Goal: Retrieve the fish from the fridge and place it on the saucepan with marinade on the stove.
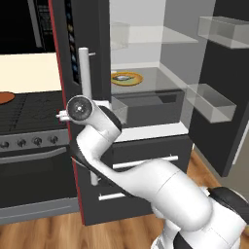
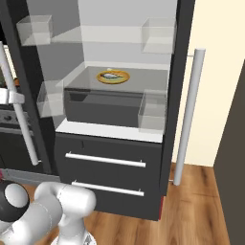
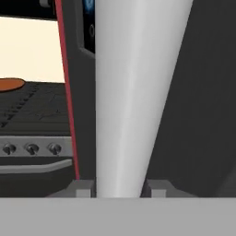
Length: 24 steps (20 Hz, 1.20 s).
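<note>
The gripper [image 3: 118,190] is closed around the long white bar handle [image 3: 133,92] of the tall dark grey fridge [image 1: 97,44], its two grey tips pressed against either side of the bar at the bottom of the hand view. In the left base view the hand itself is hidden behind the white arm's wrist joint, so the grip cannot be made out there.

Just behind the handle is the dark door panel with its red edge. Off to the gripper's left lies the black gas stove [image 1: 29,109] with dark grates and a row of silver-grey knobs [image 3: 31,149]. At the far left edge of it, the orange-brown marinade of the saucepan [image 1: 5,97] is cut off by the frame; its handle cannot be seen.

To the gripper's right and farther back, the fridge stands open on a white interior. The small silver-grey fish [image 2: 113,75] lies on a round yellow-rimmed plate [image 2: 125,78] on a glass shelf, too small for detail. Below sit two dark drawers [image 2: 107,165] and the wooden floor [image 2: 191,210].
</note>
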Tool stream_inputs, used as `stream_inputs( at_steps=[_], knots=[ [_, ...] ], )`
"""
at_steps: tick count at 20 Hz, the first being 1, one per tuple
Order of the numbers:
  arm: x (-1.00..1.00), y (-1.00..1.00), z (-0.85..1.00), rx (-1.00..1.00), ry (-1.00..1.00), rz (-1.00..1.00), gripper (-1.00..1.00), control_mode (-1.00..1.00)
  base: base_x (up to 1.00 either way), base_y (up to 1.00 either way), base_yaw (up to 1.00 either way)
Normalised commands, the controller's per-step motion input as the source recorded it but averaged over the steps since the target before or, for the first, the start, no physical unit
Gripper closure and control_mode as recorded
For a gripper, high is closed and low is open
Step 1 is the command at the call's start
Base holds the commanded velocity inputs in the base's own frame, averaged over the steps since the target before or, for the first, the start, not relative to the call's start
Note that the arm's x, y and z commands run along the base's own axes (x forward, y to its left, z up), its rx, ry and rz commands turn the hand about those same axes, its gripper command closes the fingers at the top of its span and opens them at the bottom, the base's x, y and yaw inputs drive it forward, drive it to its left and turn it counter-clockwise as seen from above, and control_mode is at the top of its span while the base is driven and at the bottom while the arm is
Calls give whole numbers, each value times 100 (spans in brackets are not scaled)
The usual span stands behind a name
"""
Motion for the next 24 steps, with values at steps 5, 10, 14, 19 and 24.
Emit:
stream_inputs(
  at_steps=[5,10,14,19,24],
  knots=[
    [-60,100,-36,0,0,-10,100,-100,0,0,0],
    [-40,99,-19,0,5,-8,100,-100,0,0,0],
    [-41,70,-9,0,1,-2,-100,-100,0,0,0],
    [-96,-43,11,1,-12,0,-100,-100,0,0,0],
    [-90,-98,15,3,-20,-2,-100,-100,0,0,0]
  ],
)
